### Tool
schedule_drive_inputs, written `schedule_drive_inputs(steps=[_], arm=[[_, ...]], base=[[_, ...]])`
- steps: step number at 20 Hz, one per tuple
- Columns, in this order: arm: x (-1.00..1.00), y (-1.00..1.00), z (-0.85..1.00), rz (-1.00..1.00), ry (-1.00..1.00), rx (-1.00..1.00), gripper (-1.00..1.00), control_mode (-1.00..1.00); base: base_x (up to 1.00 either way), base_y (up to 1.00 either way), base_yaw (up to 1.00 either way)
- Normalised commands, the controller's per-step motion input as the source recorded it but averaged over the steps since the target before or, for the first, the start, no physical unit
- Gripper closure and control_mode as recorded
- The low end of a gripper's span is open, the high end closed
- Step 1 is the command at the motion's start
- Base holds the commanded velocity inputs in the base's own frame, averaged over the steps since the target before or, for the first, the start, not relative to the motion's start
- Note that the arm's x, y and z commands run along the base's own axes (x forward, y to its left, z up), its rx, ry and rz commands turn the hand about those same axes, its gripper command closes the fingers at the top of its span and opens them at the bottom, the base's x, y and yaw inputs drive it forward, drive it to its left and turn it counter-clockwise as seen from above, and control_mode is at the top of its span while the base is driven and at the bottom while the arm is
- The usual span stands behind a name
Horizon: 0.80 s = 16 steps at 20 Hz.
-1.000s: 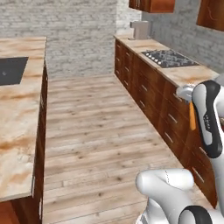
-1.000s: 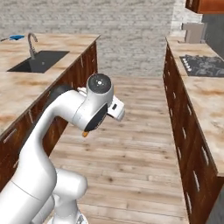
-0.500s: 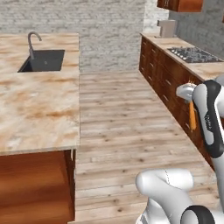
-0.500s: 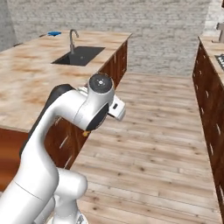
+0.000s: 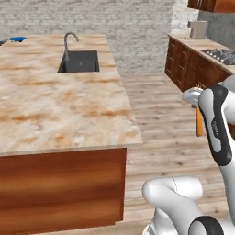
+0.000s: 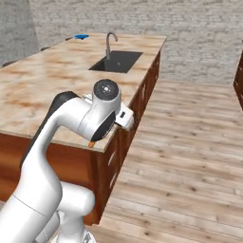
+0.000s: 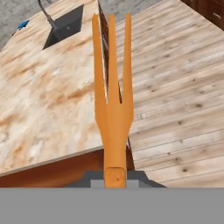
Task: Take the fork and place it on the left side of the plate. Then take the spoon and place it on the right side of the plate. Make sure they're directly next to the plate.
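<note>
The fork [image 7: 113, 100] is slim and orange-brown, and it points away from the hand with its three tines over the edge of the island counter [image 7: 48, 100]. My gripper [image 7: 115, 178] is shut on the end of its handle. In the left base view the fork [image 5: 199, 123] hangs below the hand [image 5: 194, 96] at the right, above the wooden floor. A small orange tip of the fork [image 6: 91, 144] shows under the wrist in the right base view. The spoon is out of view.
A marble-topped island [image 5: 55, 110] with a dark sink [image 5: 79, 61] and a faucet [image 5: 69, 41] lies to the left, a blue plate [image 5: 17, 39] at its far corner. Brown cabinets with a cooktop [image 5: 221, 55] line the right wall. Wooden floor [image 6: 190, 142] runs between.
The whole picture has shifted, so the base has moved: the island with the sink now lies farther to the right. The fork stays in the shut gripper.
</note>
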Motion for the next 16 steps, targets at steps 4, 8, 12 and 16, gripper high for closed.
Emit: schedule_drive_inputs(steps=[4,8,12,16], arm=[[0.00,0.00,0.00,0.00,0.00,0.00,1.00,1.00],[0.00,0.00,0.00,0.00,0.00,0.00,1.00,1.00],[0.00,0.00,0.00,0.00,0.00,0.00,1.00,1.00],[0.00,0.00,0.00,0.00,0.00,0.00,1.00,1.00]], base=[[-0.02,1.00,0.00],[0.00,1.00,0.00],[0.00,1.00,0.00],[0.00,1.00,0.00]])
